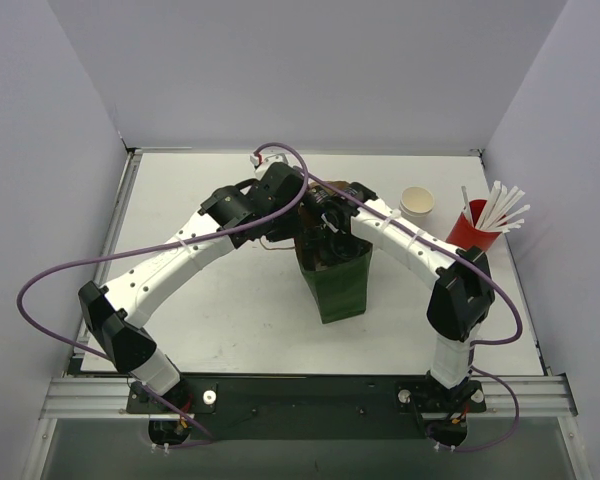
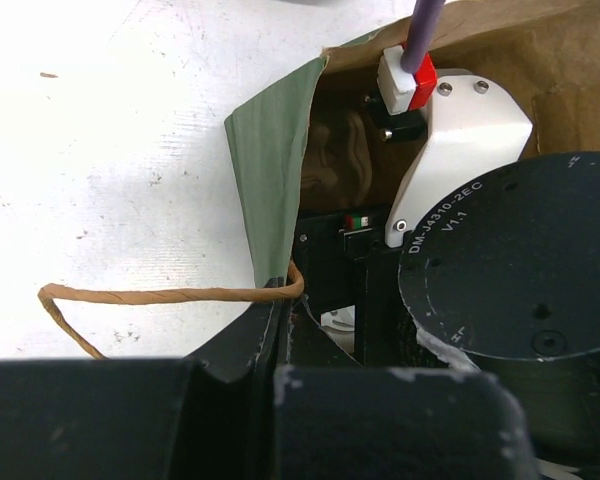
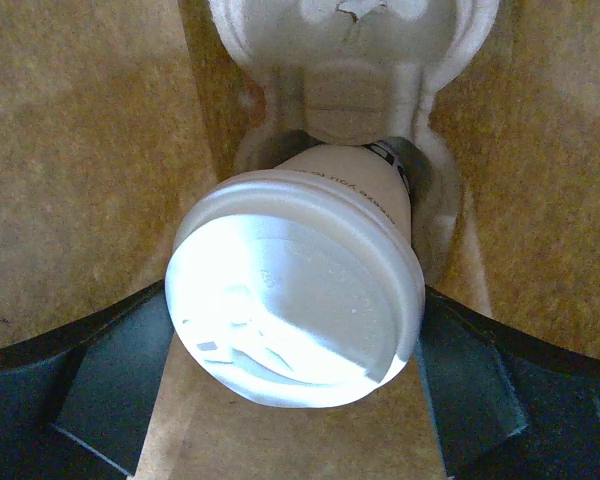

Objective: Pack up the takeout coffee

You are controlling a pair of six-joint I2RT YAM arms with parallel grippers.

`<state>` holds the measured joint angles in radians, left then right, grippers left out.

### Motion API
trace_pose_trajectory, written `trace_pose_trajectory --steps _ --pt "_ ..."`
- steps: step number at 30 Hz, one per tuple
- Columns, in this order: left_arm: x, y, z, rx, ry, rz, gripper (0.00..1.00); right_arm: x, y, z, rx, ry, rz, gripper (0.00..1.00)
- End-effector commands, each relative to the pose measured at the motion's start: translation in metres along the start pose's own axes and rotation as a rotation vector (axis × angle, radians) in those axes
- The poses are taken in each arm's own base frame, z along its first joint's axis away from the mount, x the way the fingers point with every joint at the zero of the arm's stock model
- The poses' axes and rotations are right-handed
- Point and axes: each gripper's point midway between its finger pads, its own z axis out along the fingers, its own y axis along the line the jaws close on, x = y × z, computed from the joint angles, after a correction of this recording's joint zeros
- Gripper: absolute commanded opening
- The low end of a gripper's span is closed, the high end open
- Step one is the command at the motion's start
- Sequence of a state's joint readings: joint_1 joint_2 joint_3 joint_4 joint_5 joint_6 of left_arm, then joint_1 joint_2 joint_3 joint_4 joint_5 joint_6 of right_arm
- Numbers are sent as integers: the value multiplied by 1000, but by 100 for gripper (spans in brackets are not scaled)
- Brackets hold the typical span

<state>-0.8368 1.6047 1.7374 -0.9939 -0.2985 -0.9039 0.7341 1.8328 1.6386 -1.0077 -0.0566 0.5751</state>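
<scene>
The lidded cup (image 3: pixel 298 300) is white paper under a white sip lid. It is tilted, lid facing my right wrist and base against the pulp carrier (image 3: pixel 350 60), deep inside the bag (image 3: pixel 70 150), between my right fingers (image 3: pixel 110 390). The open cup (image 1: pixel 416 203) is white, lidless and tan inside. It stands upright on the table (image 1: pixel 230 320), just beside the red cup (image 1: pixel 470 232).

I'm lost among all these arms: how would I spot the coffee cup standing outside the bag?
On the white table, look right of the green bag. Beside the red cup of straws stands a small white paper cup: lidless, tan inside, holding no straws.
</scene>
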Motion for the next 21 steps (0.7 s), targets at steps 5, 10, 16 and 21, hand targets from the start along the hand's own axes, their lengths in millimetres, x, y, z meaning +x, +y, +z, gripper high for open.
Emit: trace_pose_trajectory --steps 5,10,16,21 --pt "0 -8 -8 25 17 36 0 -6 0 -17 6 -31 7 89" --pt "-1 -10 -8 28 16 43 0 -7 1 -22 4 -41 10 89" --pt "-2 -9 -8 23 12 51 0 -6 -1 -27 13 -51 10 89" --pt "-1 -9 -7 21 16 54 0 -4 -4 -27 22 -47 11 89"
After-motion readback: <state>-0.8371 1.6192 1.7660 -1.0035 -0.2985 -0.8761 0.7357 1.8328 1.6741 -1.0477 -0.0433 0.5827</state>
